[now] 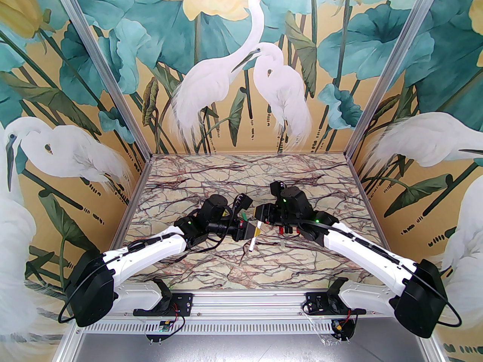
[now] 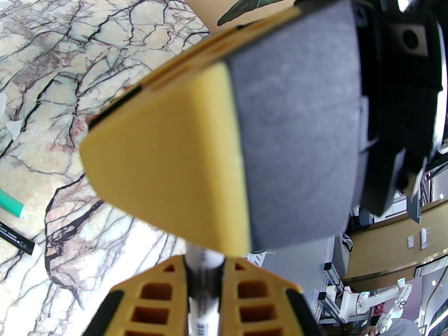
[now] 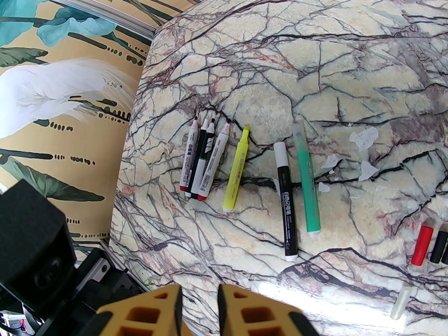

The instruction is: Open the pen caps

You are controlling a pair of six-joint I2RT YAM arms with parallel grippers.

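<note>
Left gripper (image 2: 204, 271) pinches a white pen (image 2: 204, 292) by the barrel; right gripper (image 3: 198, 292), just beyond it, is closed on the pen's other end, a red cap (image 3: 421, 245) off to its right

Cream table (image 3: 315, 47) with dark veins; yellow pen (image 3: 237, 168), green pen (image 3: 308, 180), red cap (image 3: 421, 245), black cap (image 3: 439, 247); wall (image 3: 52, 82) with white egrets.

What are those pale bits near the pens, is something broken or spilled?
Whitish flakes lie scattered on the marble table beside the green pen. They look like torn scraps of film or tape, stray litter rather than pen parts. What they are made of is not clear.
</note>
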